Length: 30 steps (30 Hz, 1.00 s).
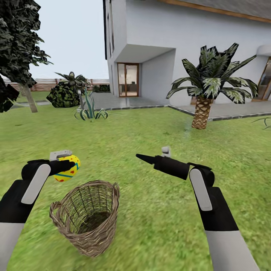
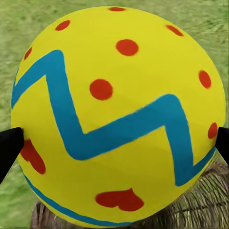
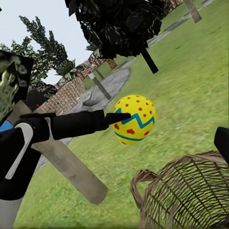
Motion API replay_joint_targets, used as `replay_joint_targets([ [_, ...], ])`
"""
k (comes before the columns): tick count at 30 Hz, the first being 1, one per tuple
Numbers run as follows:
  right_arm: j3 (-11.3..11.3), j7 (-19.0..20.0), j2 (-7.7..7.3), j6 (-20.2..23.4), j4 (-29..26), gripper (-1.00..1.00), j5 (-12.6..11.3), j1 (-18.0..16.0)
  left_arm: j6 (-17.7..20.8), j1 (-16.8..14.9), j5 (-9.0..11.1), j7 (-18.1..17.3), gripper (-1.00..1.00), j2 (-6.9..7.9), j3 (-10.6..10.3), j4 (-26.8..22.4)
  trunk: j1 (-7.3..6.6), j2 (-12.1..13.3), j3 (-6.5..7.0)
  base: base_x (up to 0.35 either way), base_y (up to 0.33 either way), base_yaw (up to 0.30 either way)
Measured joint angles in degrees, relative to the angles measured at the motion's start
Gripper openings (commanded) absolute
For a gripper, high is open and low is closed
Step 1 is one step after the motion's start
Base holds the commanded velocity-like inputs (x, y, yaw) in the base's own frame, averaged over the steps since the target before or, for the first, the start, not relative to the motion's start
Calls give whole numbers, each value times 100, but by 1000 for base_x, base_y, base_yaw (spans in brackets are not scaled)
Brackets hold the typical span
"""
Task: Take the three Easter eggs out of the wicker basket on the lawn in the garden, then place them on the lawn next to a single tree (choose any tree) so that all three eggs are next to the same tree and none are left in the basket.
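A: One Easter egg [image 1: 68, 168] is in the left claw [image 1: 70, 164], clenched between the black fingers [image 2: 8, 148]. It hangs in the air just above the rim of the wicker basket [image 1: 87, 216], at about 10 o'clock from it. It is yellow with red dots and a blue zigzag band.

B: And the basket itself?

A: It stands on the lawn [image 1: 158, 210] between the two arms, a little tilted. I see only dark weave at its bottom; whether more eggs lie inside, I cannot tell.

B: What about the right claw [image 1: 145, 158]?

A: It holds nothing and points toward 10 o'clock, over the grass, at 2 o'clock from the basket. Its fingers look wide apart, but I cannot tell surely.

B: Something farther away?

A: A palm [image 1: 205, 90] stands at 1 o'clock, beside the house [image 1: 180, 30], and a leaning pale trunk [image 1: 28, 97] at 11 o'clock.
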Motion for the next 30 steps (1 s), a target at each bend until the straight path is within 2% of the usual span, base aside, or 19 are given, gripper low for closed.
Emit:
replay_joint_targets([
  [6, 44, -17, 12, 0, 4, 100, 0, 1, -92, 87, -4, 24, -100, 0, 15, -1, 0, 0, 27, 0, 0, 229],
  [14, 289, -261, 39, 1, 9, 100, -18, 14, -129, 232, -9, 51, -100, 0, 274, 2, 0, 0, 65, 0, 0, 238],
  [17, 404, -272, 34, -5, 9, 100, -19, 30, -153, 260, -14, 213, -100, -3, 418, 1, 0, 0, 79, 0, 0, 238],
  [20, 443, -289, 32, -7, 8, 100, -12, 66, -353, 267, -15, 360, -100, -3, 465, 18, 0, 0, 94, 0, 0, 238],
  [23, 505, -300, 32, -15, 5, 100, -3, 118, -584, 448, -12, 707, -100, -29, 495, 17, 0, 0, 108, 0, 0, 238],
  [26, 727, -303, 41, -183, 1, 100, 3, 148, -881, 557, -4, 844, -100, -19, 511, 44, 0, 0, 122, 0, 0, 215],
  [30, 1288, -520, 45, -569, 0, 100, -5, 288, -988, 655, 1, 888, -100, -33, 516, 78, 0, 0, 129, 0, 0, 67],
])
